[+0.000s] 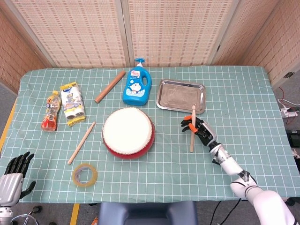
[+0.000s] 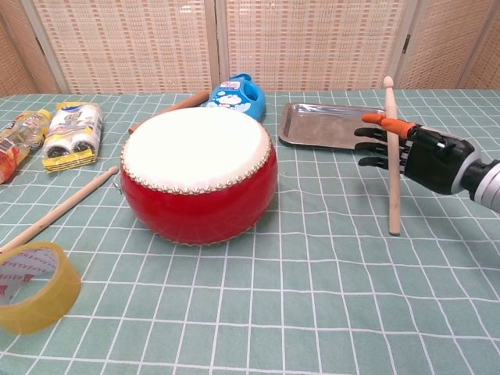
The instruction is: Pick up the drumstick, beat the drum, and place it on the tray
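My right hand point(image 2: 422, 152) held the drumstick point(image 2: 390, 156) only loosely, near upright — if swung at the drum point(image 2: 199, 172), I judged it might slip free.

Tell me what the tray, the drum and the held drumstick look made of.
Tray: likely stainless steel, shiny and reflective grey. Drum: glossy red shell, possibly lacquered wood or plastic, with a matte off-white skin pinned by small studs along the rim. Drumstick, held by the right hand: pale bare wood, unpainted and matte.

Checked table point(image 1: 243, 93) — drum point(image 1: 128, 132), tray point(image 1: 181, 95), perhaps tape point(image 1: 85, 174)
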Robot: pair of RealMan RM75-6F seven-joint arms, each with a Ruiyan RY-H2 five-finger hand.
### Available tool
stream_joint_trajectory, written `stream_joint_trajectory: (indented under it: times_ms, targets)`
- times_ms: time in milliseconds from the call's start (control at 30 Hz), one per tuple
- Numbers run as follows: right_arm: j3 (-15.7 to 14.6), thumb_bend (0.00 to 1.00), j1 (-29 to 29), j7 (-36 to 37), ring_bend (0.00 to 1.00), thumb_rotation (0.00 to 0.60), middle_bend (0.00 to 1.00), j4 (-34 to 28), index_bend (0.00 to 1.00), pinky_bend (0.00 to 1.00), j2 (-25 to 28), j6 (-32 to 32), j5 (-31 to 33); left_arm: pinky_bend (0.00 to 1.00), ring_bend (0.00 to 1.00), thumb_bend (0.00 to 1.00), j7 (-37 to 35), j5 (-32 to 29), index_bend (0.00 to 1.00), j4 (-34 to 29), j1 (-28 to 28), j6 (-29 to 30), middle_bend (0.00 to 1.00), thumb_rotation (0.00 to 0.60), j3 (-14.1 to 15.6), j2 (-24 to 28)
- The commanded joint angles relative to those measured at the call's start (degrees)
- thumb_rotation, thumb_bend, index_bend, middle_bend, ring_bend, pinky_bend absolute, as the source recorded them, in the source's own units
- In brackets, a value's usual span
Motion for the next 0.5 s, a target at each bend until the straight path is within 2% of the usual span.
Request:
stream_joint_trajectory:
  times_ms: [33, 500]
  targets:
    - [-1.75, 0.54, -0.69, 1.04, 0.38, 0.528, 0.41, -0.15, 0.38, 0.46, 0.82, 2.04, -1.30, 0.03, 0.00, 0.26, -0.16, 0.06, 0.03, 0.13, 0.00, 0.02, 0.00, 0.600, 0.02, -0.07]
    - [-7.01, 0.54, -3.33, 1.50, 0.44, 0.528, 0.43, -2.83, 0.38, 0.51, 4.10, 9.95, -4.54, 0.03, 0.00, 0.26, -0.37, 0.52, 0.03, 0.49, -0.08, 0.21, 0.00, 0.600, 0.14, -0.45]
